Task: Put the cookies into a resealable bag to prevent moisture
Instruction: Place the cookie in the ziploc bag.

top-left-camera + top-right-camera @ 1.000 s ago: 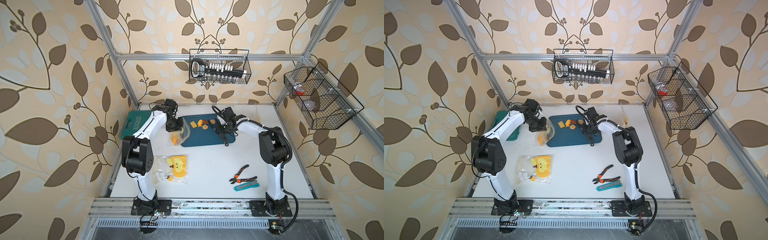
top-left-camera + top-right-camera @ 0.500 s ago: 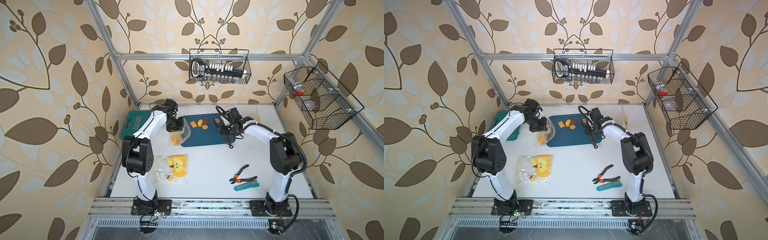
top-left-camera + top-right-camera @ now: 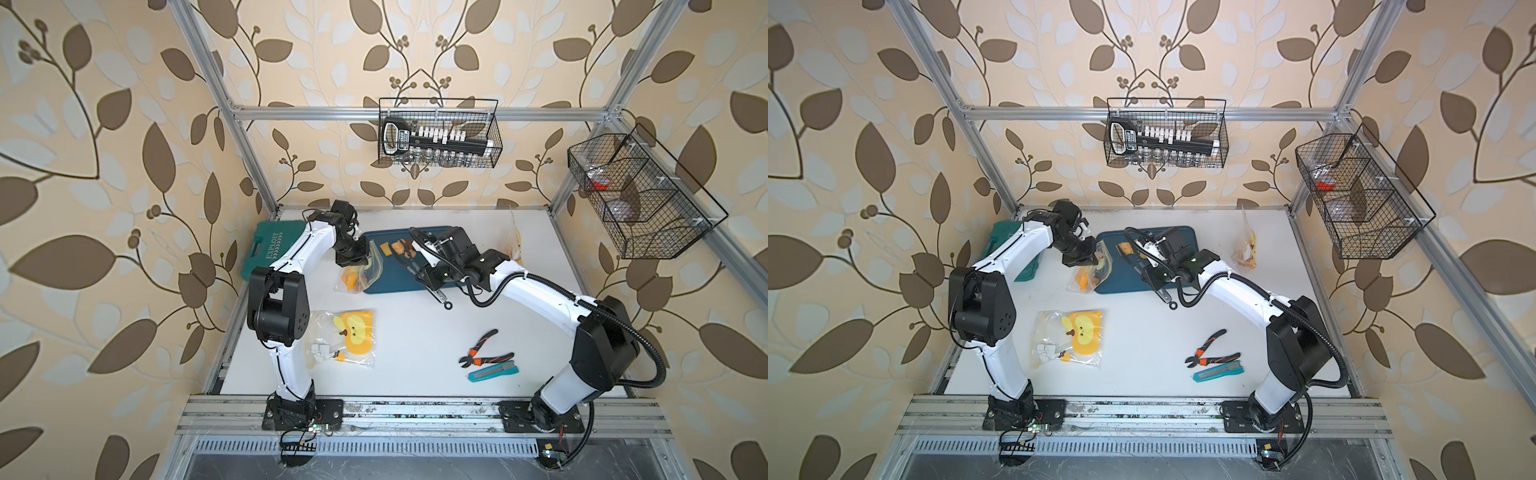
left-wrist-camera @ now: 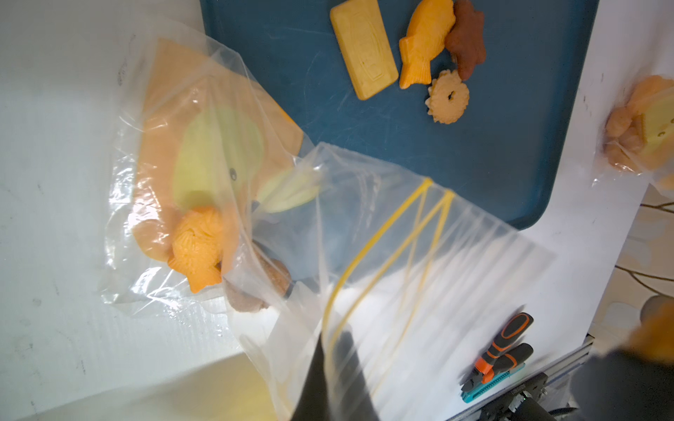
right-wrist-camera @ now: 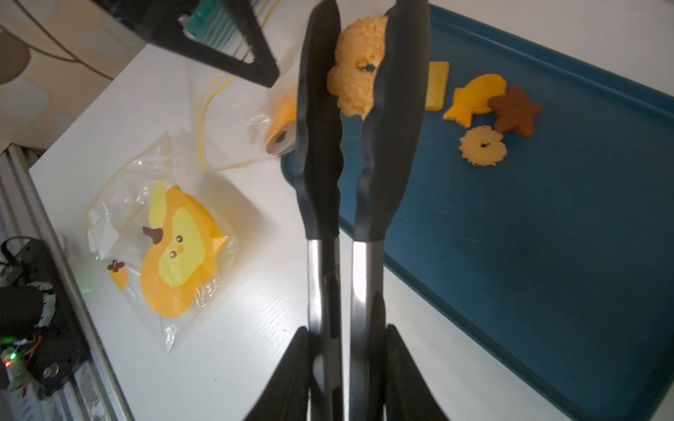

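My left gripper [image 4: 333, 382] is shut on the mouth edge of the clear resealable bag [image 4: 364, 237], holding it up at the blue tray's [image 4: 492, 145] left edge. An orange fish cookie [image 4: 197, 248] and a brown cookie [image 4: 262, 288] lie inside the bag. My right gripper [image 5: 344, 364] is shut on black tongs [image 5: 364, 164], whose tips pinch an orange flower cookie [image 5: 359, 69] above the tray. On the tray lie a yellow bar [image 5: 437, 85], an orange fish [image 5: 476, 96], a brown star [image 5: 514, 111] and a flower cookie [image 5: 483, 145]. In both top views the left gripper [image 3: 353, 259] [image 3: 1084, 259] and right gripper [image 3: 432, 270] [image 3: 1156, 272] face each other across the tray.
A second bag with a fruit print [image 3: 349, 336] lies in front of the left arm. Pliers [image 3: 484, 353] and a teal utility knife [image 3: 492, 371] lie front right. A green case [image 3: 270, 249] sits back left, another filled bag [image 3: 513, 245] back right. Wire baskets hang on the walls.
The right gripper has squeezed the tongs narrower, onto the flower cookie, and the right arm's elbow has swung out to the right and forward. The left arm and bag have stayed put.
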Tool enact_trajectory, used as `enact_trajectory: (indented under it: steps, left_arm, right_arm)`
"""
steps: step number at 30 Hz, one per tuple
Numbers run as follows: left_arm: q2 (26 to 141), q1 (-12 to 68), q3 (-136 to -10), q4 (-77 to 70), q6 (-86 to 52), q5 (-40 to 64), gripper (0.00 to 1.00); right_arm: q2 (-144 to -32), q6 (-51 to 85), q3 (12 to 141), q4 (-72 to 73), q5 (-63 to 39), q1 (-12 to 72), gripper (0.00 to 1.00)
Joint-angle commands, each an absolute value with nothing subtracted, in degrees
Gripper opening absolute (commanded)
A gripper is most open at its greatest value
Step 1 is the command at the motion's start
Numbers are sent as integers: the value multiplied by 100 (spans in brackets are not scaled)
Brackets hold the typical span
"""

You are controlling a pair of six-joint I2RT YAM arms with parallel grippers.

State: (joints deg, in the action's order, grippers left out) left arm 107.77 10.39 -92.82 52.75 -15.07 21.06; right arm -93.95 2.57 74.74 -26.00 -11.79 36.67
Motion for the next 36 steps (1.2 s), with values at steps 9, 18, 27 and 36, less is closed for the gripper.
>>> enact_trajectory:
  steps: [9,18,27,36]
  left_arm:
    - [10770,989,-9453,5379,-1435,2301,0]
    - [10714,985,-9444,5396,-1426,2231,0]
    - [10720,987,-9431,5370,-1424,2337,0]
    - [10707,1000,-9432,5379,-1417,2290,0]
  right_arm:
    - [-10131,-554,8500,-3356,-1189,4258,30]
    - [-10616,-661,8889,-4092,-758,4299,30]
    - [-11174,-867,9791,-4854,-591,4502,31]
    - [-11222,-647,10112,-4921,-264,4538,49]
